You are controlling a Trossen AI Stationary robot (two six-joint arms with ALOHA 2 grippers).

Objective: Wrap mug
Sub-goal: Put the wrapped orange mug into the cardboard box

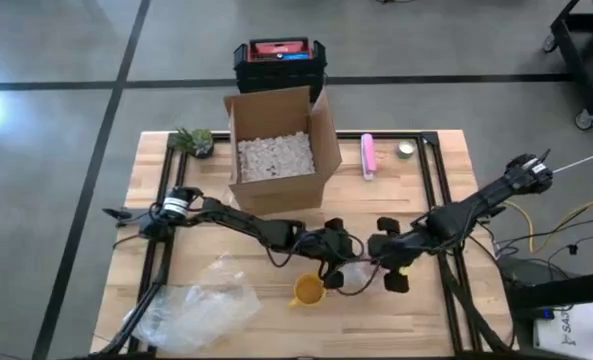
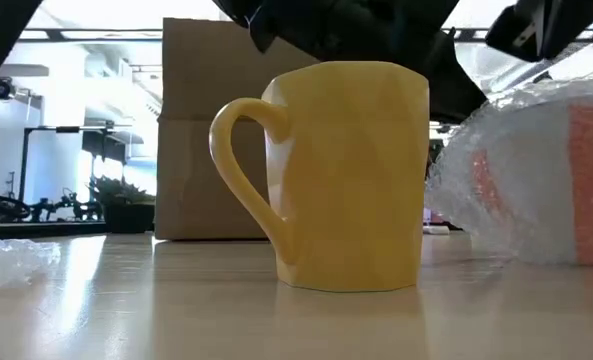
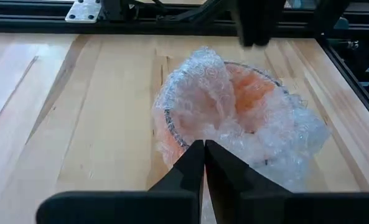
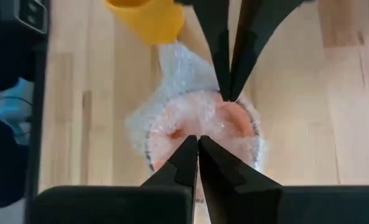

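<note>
High view: the wooden tabletop point(image 1: 431, 320) carries an open cardboard box point(image 1: 276, 148) of white filler at its far middle, with a small plant point(image 1: 195, 140) to the box's left and a pink tube point(image 1: 369, 156) and a small round tin point(image 1: 405, 150) to its right. A black and red case point(image 1: 278, 62) sits on the floor beyond the tabletop. A loose sheet of bubble wrap point(image 1: 198, 304) lies at the front left corner.

Both dark arms reach in toward the front middle. The left tool point(image 1: 344, 262) and the right tool point(image 1: 374, 262) meet over a pink mug point(image 3: 249, 102) that sits in bubble wrap, between them on the tabletop. In the left wrist view the left tool point(image 3: 203, 155) has its fingers pressed together, pinching the edge of the wrap at the pink mug's rim. In the right wrist view the right tool point(image 4: 198, 149) is closed, empty, above the mug, and the other arm's fingers show just across the mug.

A yellow mug point(image 1: 308, 290) stands upright and bare, just left of the wrapped one and nearer the front edge; in the low view it point(image 2: 346, 175) fills the middle, handle to the left, with the wrapped bundle point(image 2: 536, 180) beside it.
</note>
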